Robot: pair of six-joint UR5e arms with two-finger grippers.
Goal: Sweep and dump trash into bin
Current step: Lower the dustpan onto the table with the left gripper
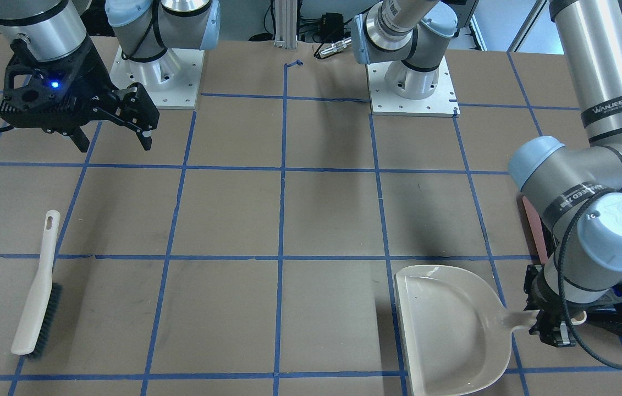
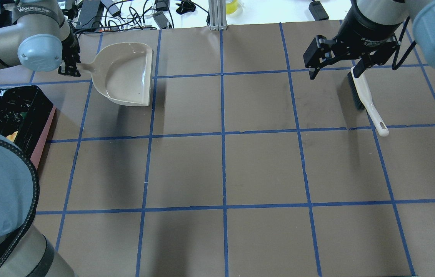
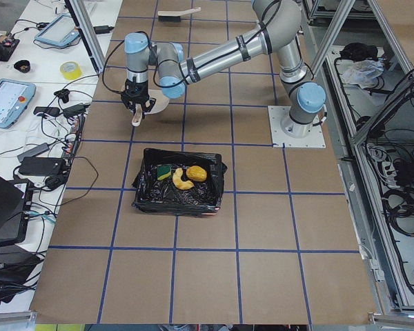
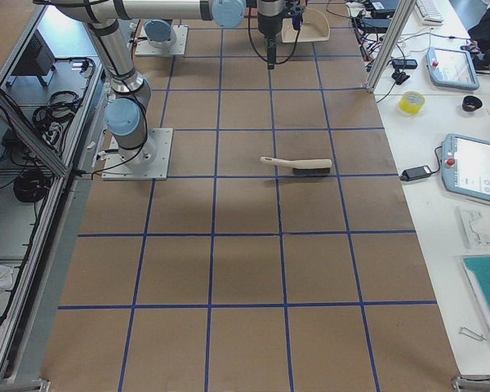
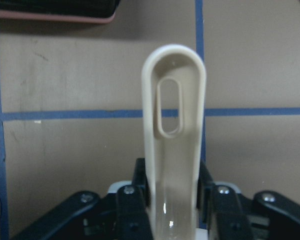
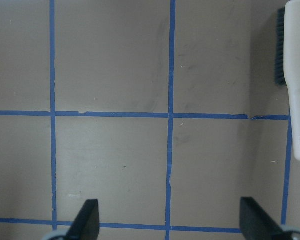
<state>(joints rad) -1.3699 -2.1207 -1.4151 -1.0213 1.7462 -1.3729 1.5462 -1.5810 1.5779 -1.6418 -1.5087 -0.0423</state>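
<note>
Front-facing view: my left gripper (image 1: 555, 325) is clamped on the handle of the dustpan (image 1: 448, 324), and its empty scoop stretches away from my fingers. My right gripper (image 1: 115, 144) hangs with its jaws apart and holds nothing. The brush (image 1: 41, 291) lies on the table below it and to one side.

Overhead: the bin (image 2: 44, 134) sits near my left gripper, behind the handle end.

Left side view: the potato-like lump (image 3: 196, 173), bread-like piece (image 3: 181, 182) and sponge block (image 3: 165, 170) all lie inside the bin, away from both grippers.

Left wrist: the handle is pinched between my fingers (image 5: 131, 202).

Right wrist: my fingertips (image 6: 87, 220) are spread, with the brush ahead and to one side.

Sweeping and dumping look finished. What seems left is to set the dustpan down and let go.
</note>
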